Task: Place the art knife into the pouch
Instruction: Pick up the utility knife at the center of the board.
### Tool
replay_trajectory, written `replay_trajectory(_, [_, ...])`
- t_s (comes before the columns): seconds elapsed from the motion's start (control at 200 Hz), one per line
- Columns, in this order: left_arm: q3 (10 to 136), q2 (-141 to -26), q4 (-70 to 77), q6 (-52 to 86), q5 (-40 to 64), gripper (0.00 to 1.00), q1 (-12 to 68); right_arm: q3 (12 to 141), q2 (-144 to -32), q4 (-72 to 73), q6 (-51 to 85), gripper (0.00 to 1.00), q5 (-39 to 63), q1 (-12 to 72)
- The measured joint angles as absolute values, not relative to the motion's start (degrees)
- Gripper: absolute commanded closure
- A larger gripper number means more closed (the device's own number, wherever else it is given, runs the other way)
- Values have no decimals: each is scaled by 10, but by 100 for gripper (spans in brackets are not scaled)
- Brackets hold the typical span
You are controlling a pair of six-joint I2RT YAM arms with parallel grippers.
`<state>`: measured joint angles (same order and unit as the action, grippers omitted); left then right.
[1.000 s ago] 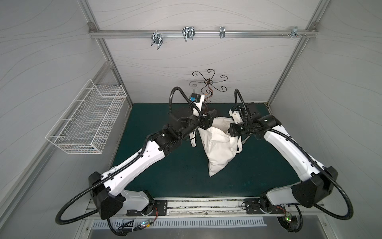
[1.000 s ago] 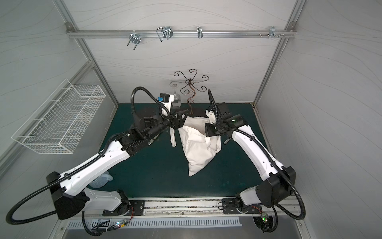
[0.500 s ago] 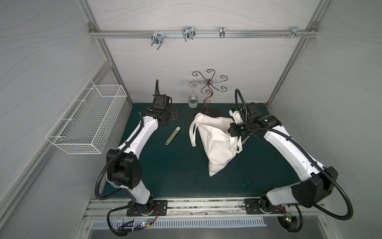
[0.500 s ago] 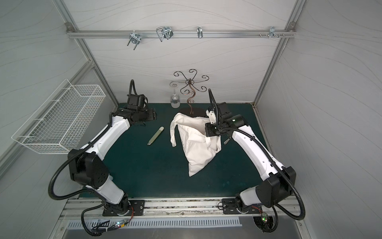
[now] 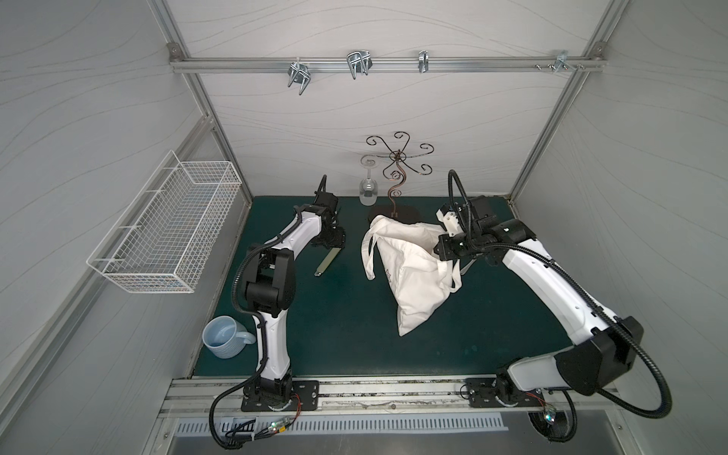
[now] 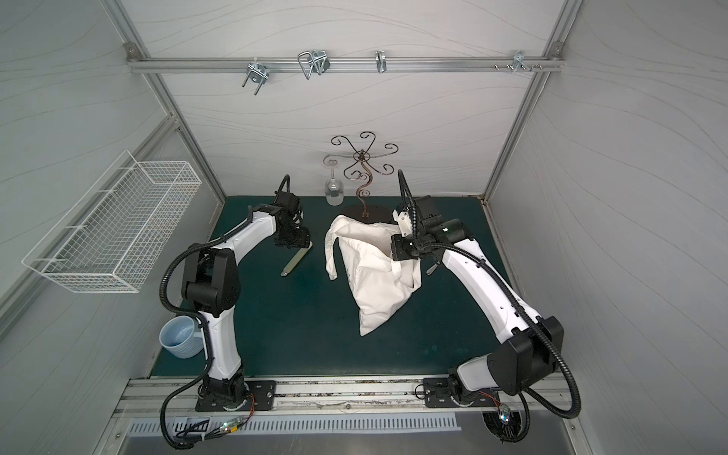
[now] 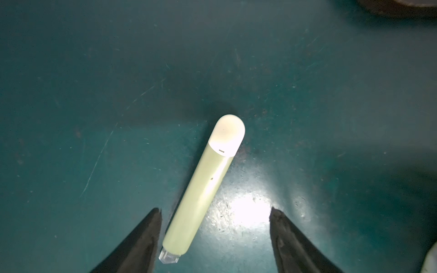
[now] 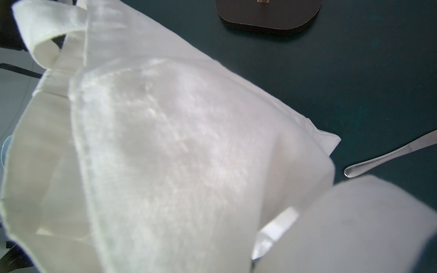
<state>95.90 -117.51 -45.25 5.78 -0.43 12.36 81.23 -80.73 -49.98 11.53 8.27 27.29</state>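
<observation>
We see left hand (image 7: 214, 209) low over green worktop (image 7: 94, 94), fingers apart, one on either side of art knife (image 7: 205, 189) near its clear-tipped end. In both top views art knife (image 5: 328, 262) lies flat on worktop, apart from pouch (image 5: 413, 275), on left arm's side. Right hand (image 5: 443, 252) closed, pinching pouch rim, holding that edge raised; pouch bottom rests on worktop. Metal utensil handle (image 8: 390, 153) just beside pouch.

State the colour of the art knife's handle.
Pale yellow-green art knife, lighter rounded end cap; left wrist view shows it best.
</observation>
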Motion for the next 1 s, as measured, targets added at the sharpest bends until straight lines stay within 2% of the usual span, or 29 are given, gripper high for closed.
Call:
replay_trajectory(0.605, [961,-1253,-456,44,-3,26,109,806,-807,-495,114,100,90,272])
replay_trajectory(0.745, [968,-1260,-460,51,-5,38,109,805,-807,-495,111,100,91,272])
replay_trajectory(0.89, [970,-1261,-461,67,-11,61,109,805,-807,-494,110,100,91,272])
replay_trajectory(1.0, [971,-1261,-463,73,-17,68,109,805,-807,-493,110,100,92,272])
